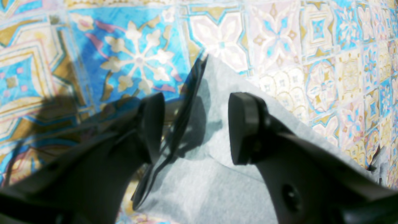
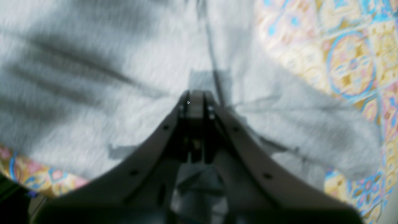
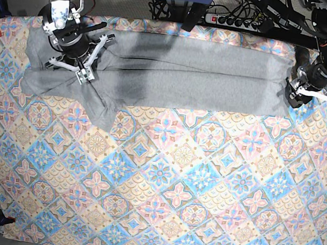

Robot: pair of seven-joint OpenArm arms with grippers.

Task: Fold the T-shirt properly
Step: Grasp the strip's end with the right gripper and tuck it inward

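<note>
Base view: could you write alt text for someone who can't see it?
A grey T-shirt lies folded into a long band across the far edge of a colourful tiled tablecloth. One robot claw sits at each end: the right claw shut, the left claw open.

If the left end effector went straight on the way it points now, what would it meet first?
Most likely the T-shirt: the open left end effector points at the grey fabric's corner, with the tablecloth just beyond, though the depth is hard to judge.
</note>
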